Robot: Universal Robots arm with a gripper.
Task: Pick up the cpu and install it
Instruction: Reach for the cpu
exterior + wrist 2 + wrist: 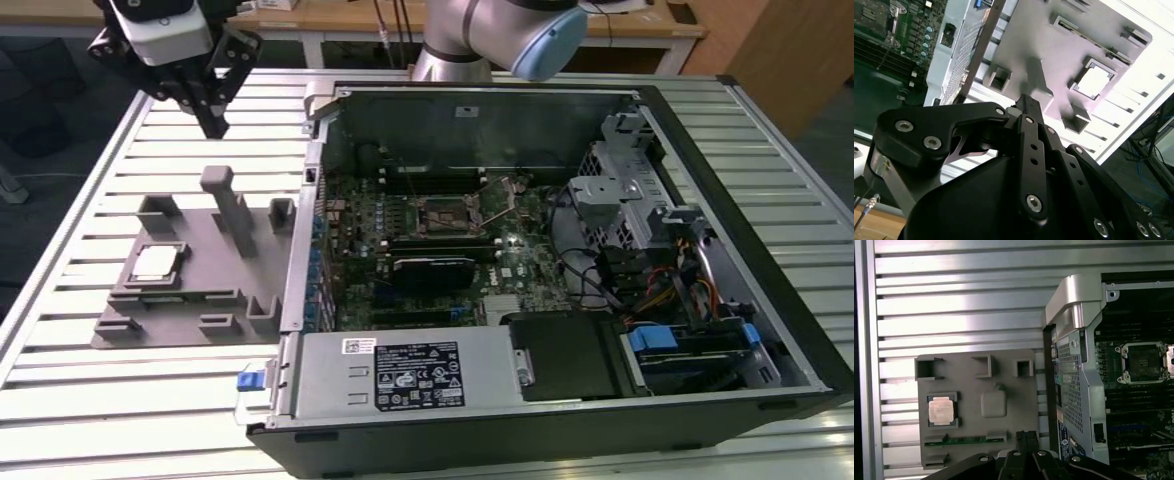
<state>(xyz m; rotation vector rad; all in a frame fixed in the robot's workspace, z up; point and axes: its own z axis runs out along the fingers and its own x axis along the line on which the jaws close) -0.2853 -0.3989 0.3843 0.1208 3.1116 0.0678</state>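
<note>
- Pincer (214, 126): black fingers drawn together, nothing clamped between them. It is raised above the tabletop (67, 380), near its edge on the exterior view's left.
- cpu (156, 262): well apart from the pincer. It lies flat in a square recess of the grey holder plate (200, 240), which sits on the tabletop just beside the open computer case (801, 340).
- cpu, appearance: small square chip, pale silver top, thin darker rim.
</note>
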